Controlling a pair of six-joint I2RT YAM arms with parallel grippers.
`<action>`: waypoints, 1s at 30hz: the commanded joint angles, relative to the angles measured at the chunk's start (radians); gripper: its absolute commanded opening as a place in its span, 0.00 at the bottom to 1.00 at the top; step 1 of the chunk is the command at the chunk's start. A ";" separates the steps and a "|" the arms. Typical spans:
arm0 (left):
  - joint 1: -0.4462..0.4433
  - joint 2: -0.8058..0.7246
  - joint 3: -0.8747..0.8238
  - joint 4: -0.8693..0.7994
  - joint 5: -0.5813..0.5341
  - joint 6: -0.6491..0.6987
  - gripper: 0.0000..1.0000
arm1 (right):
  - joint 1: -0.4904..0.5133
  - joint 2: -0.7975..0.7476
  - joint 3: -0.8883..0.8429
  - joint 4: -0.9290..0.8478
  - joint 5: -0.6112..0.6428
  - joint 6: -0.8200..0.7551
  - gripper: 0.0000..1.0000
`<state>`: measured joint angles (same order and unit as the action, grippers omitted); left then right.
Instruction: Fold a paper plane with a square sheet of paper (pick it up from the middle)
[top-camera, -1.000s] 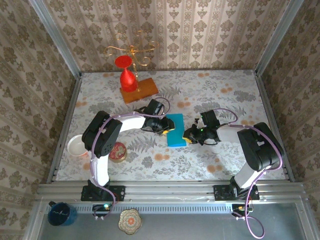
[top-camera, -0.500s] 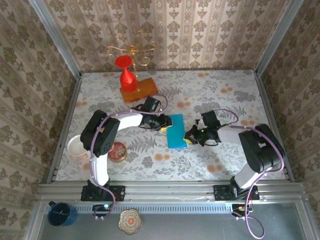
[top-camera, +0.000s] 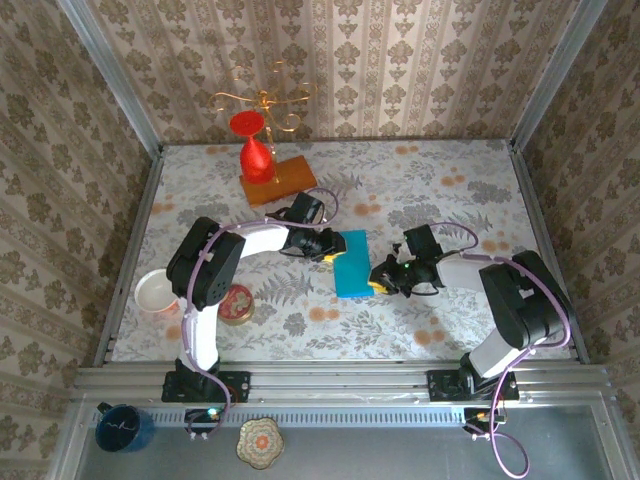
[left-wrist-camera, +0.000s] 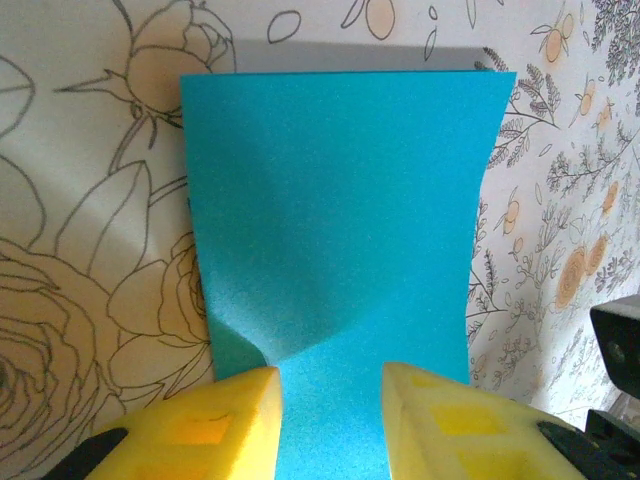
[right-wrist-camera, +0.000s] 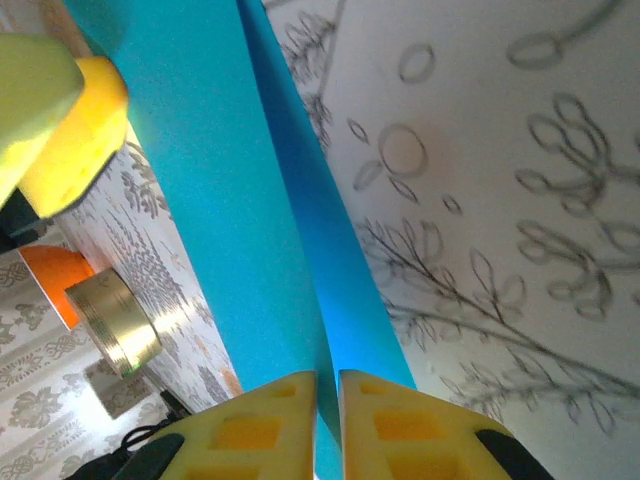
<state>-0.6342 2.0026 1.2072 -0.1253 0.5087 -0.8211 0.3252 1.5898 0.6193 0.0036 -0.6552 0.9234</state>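
The square sheet of paper (top-camera: 351, 264) lies mid-tabletop (top-camera: 450, 190). Up close, the right fingers (right-wrist-camera: 400, 420) pinch its edge, while the left fingers (left-wrist-camera: 440, 420) (standing apart) straddle a buckle. Left of the sheet sit a white bowl (top-camera: 155, 293) and a lidded tin (top-camera: 237, 304).

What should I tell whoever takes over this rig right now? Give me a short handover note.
Left gripper: jaws apart, straddling a bowed stretch by the left edge of the paper; no clear grip.
Right gripper: shut on the paper's right edge.
Paper: lies mid-table between the two grippers, slightly bowed, and looks folded once into a rectangle.
Done: the first fold, it seems.
Left: the nose and wing folds; there is no plane shape yet.
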 joint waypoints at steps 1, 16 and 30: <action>-0.002 0.028 0.013 -0.040 -0.003 0.024 0.34 | 0.007 -0.042 -0.015 -0.054 -0.018 0.005 0.16; -0.007 0.033 0.005 -0.032 -0.004 0.020 0.34 | 0.033 -0.017 0.023 0.058 -0.059 0.061 0.02; -0.010 0.027 -0.009 -0.039 -0.020 0.020 0.33 | 0.104 0.155 0.146 0.217 0.019 0.106 0.00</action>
<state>-0.6342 2.0037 1.2072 -0.1253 0.5083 -0.8181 0.4229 1.7256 0.7395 0.1883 -0.6750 1.0149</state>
